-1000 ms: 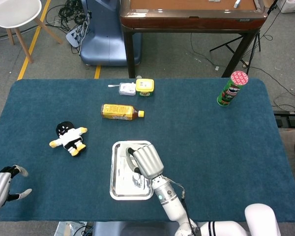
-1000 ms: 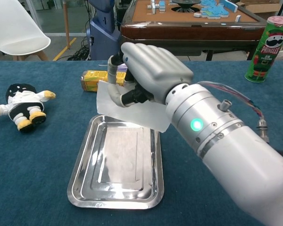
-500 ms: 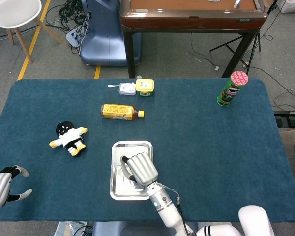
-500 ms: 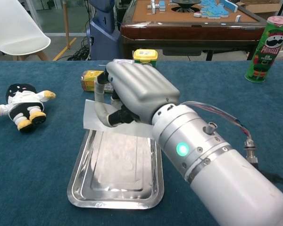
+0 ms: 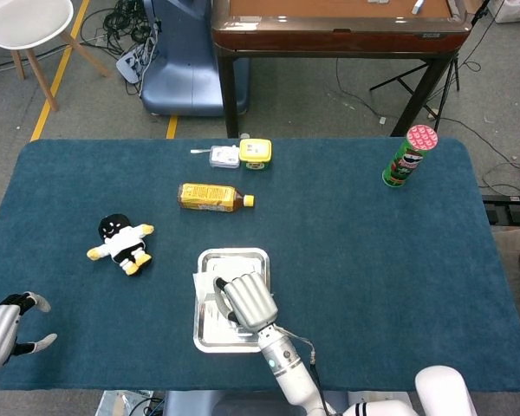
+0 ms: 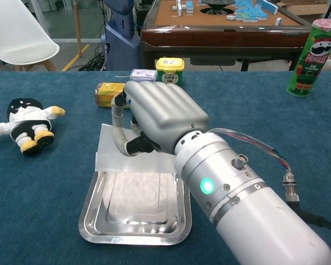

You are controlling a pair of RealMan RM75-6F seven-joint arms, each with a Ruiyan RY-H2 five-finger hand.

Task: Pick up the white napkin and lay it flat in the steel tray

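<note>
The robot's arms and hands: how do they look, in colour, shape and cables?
The right hand has a smooth silver-grey shell and dark joints. Its forearm is a thick silver-white cylinder carrying a glowing green light, small bolts and thin coloured cables. The left hand is grey with black parts and pale fingertips.

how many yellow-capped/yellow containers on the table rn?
2. The yellow bottle lies on its side beyond the steel tray; the yellow-lidded jar stands near the table's far edge, beside a small white box. None seem hidden.

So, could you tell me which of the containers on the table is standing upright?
The green Pringles can at the far right stands upright on its base; the yellow drink bottle lies on its side, cap pointing right.
</note>
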